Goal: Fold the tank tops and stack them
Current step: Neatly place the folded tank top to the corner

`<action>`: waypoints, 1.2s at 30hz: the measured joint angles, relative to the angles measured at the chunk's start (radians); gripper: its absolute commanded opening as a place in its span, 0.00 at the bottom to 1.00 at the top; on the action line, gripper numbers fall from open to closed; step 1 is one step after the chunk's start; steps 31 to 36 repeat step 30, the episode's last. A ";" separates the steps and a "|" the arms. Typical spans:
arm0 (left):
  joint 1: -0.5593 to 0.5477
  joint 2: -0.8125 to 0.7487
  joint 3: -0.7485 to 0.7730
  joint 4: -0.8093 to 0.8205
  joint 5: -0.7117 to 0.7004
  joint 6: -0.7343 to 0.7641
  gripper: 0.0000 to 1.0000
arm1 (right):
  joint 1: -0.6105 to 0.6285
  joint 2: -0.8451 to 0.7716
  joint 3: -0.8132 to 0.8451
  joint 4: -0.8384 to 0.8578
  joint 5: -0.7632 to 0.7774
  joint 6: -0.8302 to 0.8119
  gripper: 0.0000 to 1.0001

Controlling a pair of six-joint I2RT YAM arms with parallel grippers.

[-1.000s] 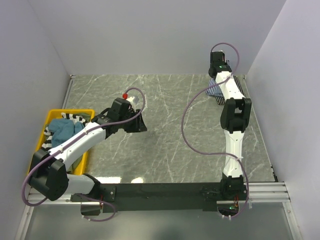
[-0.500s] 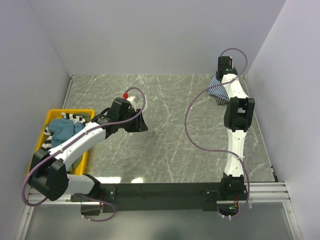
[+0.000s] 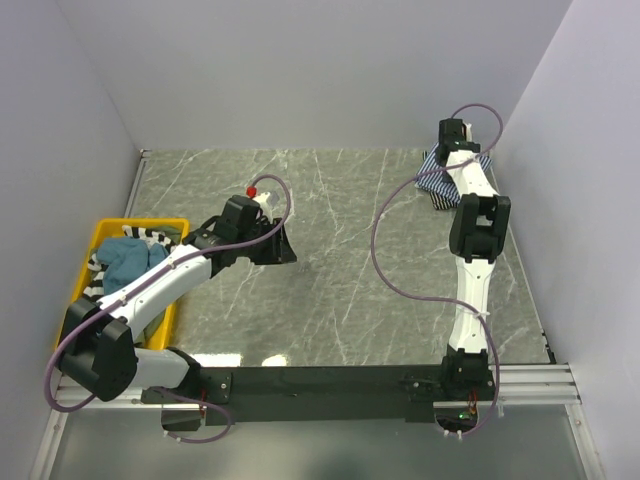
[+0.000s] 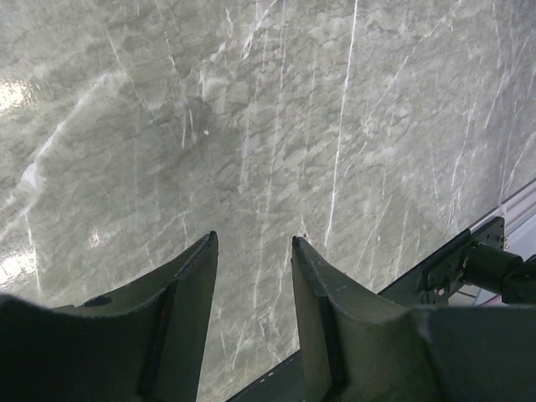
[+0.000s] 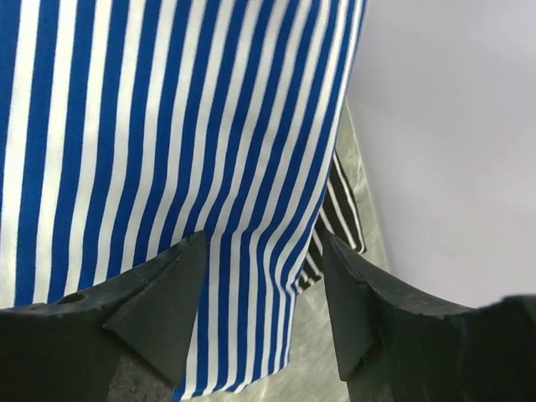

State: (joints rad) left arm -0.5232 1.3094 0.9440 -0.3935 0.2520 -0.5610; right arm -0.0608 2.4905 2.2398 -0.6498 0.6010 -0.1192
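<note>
Tank tops are heaped in a yellow bin at the left edge of the marble table. A teal piece lies on top of the heap, and black-and-white striped fabric shows at the bin's far end and along its left side.

The left arm rises from the table's near left corner and crosses the bin's right rim, reaching toward the table's middle. Its left gripper hangs over bare marble, left of the table's centre. The jaws are parted with a clear gap and nothing is between them. The wrist view shows only veined stone below, plus the table's near rail at the lower right.

The right arm stretches along the table's right side to its far right corner. A blue-and-white tank top lies there on a black-and-white tank top, whose edge sticks out to the right, close to the wall. The right gripper is poised over the blue-and-white top with its jaws spread wide. The striped cloth lies bent under the gap and is not pinched between the jaws. Whether the fingertips touch the fabric cannot be told.
</note>
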 measured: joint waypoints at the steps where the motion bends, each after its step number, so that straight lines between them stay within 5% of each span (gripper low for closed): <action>1: 0.002 0.000 -0.003 0.003 0.003 0.000 0.47 | 0.000 -0.006 -0.001 -0.009 -0.001 0.024 0.66; 6: 0.018 -0.001 -0.007 0.008 0.016 0.000 0.47 | -0.003 -0.123 -0.066 -0.051 -0.056 0.160 0.87; 13: 0.049 -0.039 -0.007 0.007 0.006 0.000 0.49 | 0.062 -0.639 -0.499 0.082 -0.179 0.320 0.90; 20: 0.058 -0.138 -0.007 -0.001 -0.062 0.000 0.50 | 0.502 -1.104 -1.118 0.353 -0.217 0.473 0.91; 25: 0.062 -0.199 -0.023 -0.003 -0.104 -0.001 0.51 | 0.731 -1.356 -1.473 0.384 -0.236 0.606 0.93; 30: 0.062 -0.240 -0.061 -0.001 -0.120 -0.010 0.51 | 0.742 -1.549 -1.581 0.369 -0.219 0.673 0.97; 36: 0.062 -0.240 -0.061 -0.001 -0.120 -0.010 0.51 | 0.742 -1.549 -1.581 0.369 -0.219 0.673 0.97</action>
